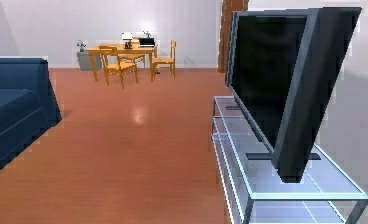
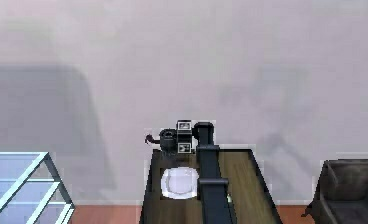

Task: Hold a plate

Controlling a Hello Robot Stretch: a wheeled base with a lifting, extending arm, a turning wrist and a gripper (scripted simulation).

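A white plate [image 2: 180, 183] lies on a dark wooden table [image 2: 244, 172] against the wall in the arm side view. The arm's dark bar rises over the table just right of the plate. At its far end the gripper [image 2: 152, 138] points toward the view's left, above the table's far edge and beyond the plate. Bare wall lies behind its fingers, and it holds nothing.
A dark armchair [image 2: 342, 187] stands right of the table, and a glass stand [image 2: 22, 185] sits at the lower left. In the forward view a large TV [image 1: 282, 80] stands on a glass stand [image 1: 292, 185] at the right. A blue sofa [image 1: 17, 100] is left. A dining table with orange chairs [image 1: 127, 58] stands far off across open wooden floor.
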